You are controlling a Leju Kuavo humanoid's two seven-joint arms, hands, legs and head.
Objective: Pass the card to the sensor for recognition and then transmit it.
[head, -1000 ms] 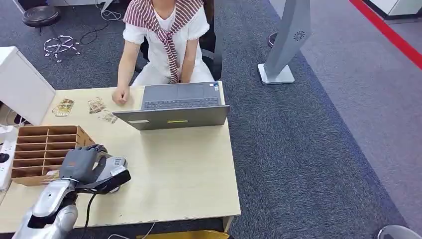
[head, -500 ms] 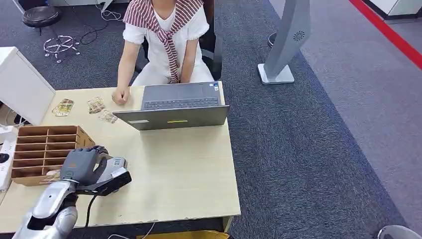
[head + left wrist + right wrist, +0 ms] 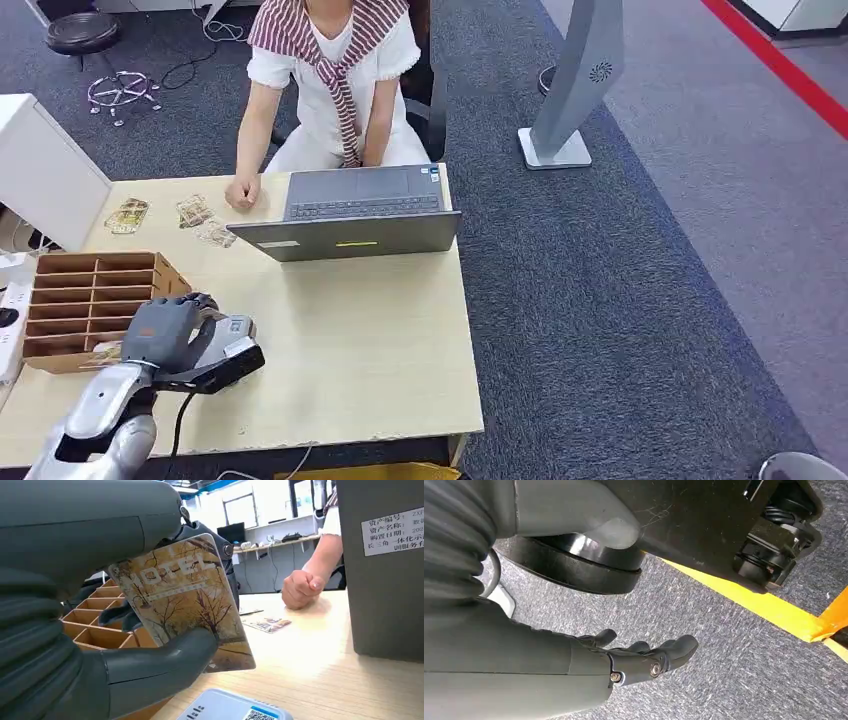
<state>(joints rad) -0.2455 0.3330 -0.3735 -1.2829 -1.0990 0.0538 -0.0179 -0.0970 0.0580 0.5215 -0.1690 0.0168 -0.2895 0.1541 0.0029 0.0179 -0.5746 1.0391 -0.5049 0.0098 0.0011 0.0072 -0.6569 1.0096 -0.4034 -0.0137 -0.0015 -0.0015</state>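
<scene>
My left hand (image 3: 170, 330) hovers over the white card sensor (image 3: 235, 330) near the table's front left. It pinches a hotel card (image 3: 187, 605) with brown tree artwork between thumb (image 3: 165, 662) and fingers, held just above the sensor (image 3: 232, 707). My right hand (image 3: 624, 662) hangs beside my body above the carpet, fingers loosely apart and holding nothing. A seated person rests a fist (image 3: 241, 194) on the far side of the table.
A brown compartment box (image 3: 90, 300) stands left of my hand. Loose cards (image 3: 195, 212) lie near the person's fist. A grey laptop (image 3: 350, 215) sits at the table's far middle. A white box (image 3: 40, 170) stands at far left.
</scene>
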